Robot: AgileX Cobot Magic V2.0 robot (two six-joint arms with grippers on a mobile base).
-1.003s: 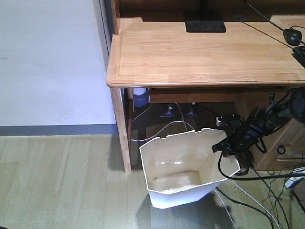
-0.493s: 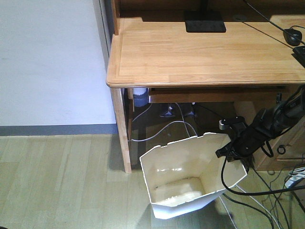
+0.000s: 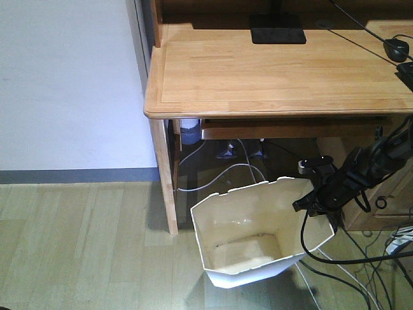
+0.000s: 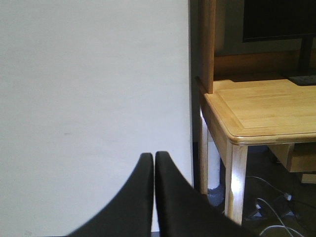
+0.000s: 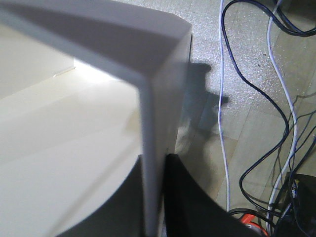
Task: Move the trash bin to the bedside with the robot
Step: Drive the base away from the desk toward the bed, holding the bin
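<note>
Two cameras showed the white trash bin [image 3: 240,223], tilted near the front leg of the desk [image 3: 277,71]. The right-wrist view revealed the right gripper [image 5: 153,170] clamped on the bin's thin wall, one finger inside and one outside, cables [image 5: 223,98] trailing alongside. The left gripper [image 4: 154,160], fingers pressed together and empty, faced a white wall [image 4: 89,98].

White trash bin [image 3: 255,232], tilted, open-topped (cream inside).
</note>
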